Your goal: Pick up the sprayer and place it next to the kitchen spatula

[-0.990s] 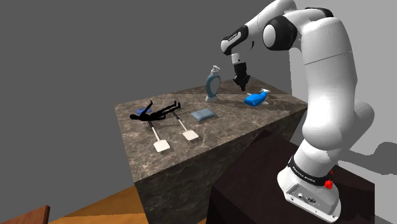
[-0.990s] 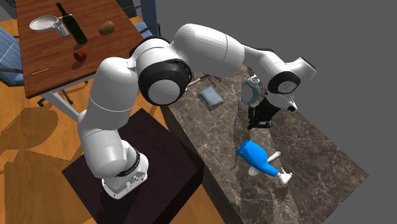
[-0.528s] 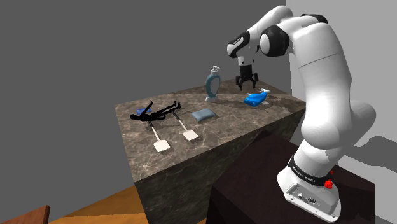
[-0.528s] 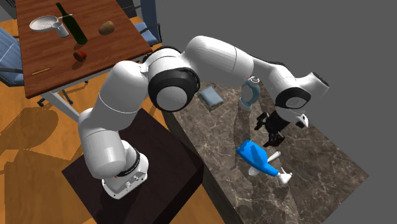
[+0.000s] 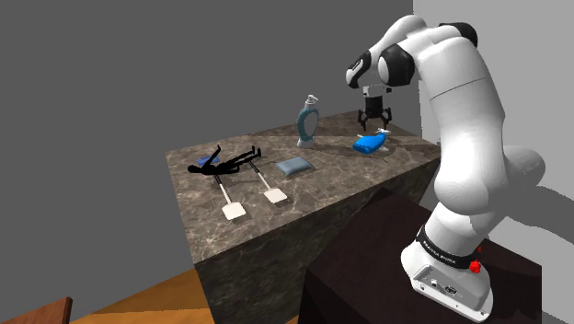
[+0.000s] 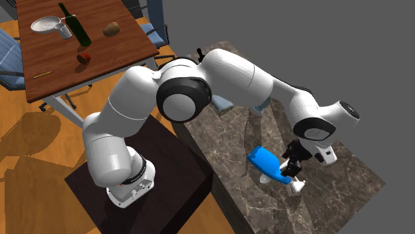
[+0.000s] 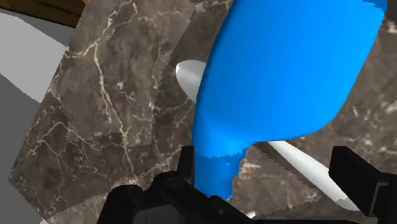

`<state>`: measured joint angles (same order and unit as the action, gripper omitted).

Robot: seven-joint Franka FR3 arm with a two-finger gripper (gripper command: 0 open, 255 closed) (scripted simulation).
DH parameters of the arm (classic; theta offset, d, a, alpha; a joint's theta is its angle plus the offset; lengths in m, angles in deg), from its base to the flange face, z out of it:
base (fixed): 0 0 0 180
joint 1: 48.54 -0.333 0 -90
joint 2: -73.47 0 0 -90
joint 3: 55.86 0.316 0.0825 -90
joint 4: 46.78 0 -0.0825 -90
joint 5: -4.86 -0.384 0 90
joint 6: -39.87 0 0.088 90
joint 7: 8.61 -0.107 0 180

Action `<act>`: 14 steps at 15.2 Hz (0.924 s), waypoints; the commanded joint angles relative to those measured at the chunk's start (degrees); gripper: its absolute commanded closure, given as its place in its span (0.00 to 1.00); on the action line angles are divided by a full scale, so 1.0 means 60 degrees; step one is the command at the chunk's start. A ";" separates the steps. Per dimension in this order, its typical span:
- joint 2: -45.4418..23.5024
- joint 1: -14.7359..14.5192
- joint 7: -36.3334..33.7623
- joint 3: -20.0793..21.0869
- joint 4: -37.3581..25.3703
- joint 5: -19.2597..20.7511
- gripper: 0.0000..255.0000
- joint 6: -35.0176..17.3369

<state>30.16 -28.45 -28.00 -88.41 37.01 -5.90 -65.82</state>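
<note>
Nearest, stand: a dark box (image 5: 363, 262) at the near right, carrying the arm's base.
Arm: white (image 5: 469, 138), rising upright from the base, then folding over at the top so that the wrist points straight down over the far right end of the counter.
Counter: a dark marbled block (image 5: 340, 170) to the left of the stand.
Spatulas: the nearer spatula (image 5: 232, 204) and the farther spatula (image 5: 269, 187) lie flat side by side at the near left, white blades toward the near edge.
Pad: grey-blue (image 5: 294, 166), just beyond the spatulas.
Black figure: lying flat (image 5: 225, 163), far left.
Sprayer: blue with a white nozzle (image 5: 371, 143) (image 6: 268, 163) (image 7: 286, 83), on its side at the far right, well apart from the spatulas.
Gripper: hanging just above the sprayer (image 5: 374, 124) (image 6: 290, 171) (image 7: 267, 158); fingers (image 7: 353, 175) spread wide either side of its narrow end, grasping nothing.
Upright bottle: pale blue and white (image 5: 307, 122), left of the sprayer.
</note>
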 commanded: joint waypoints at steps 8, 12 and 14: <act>-0.0180 0.0021 -0.1019 -0.0331 0.0841 -0.0276 0.00 -0.1145; -0.0239 0.0035 -0.0996 -0.0306 0.0960 -0.0310 0.00 -0.1317; -0.0239 0.0035 -0.0996 -0.0306 0.0960 -0.0310 0.00 -0.1317</act>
<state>28.73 -28.24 -33.99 -90.25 42.73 -7.76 -73.66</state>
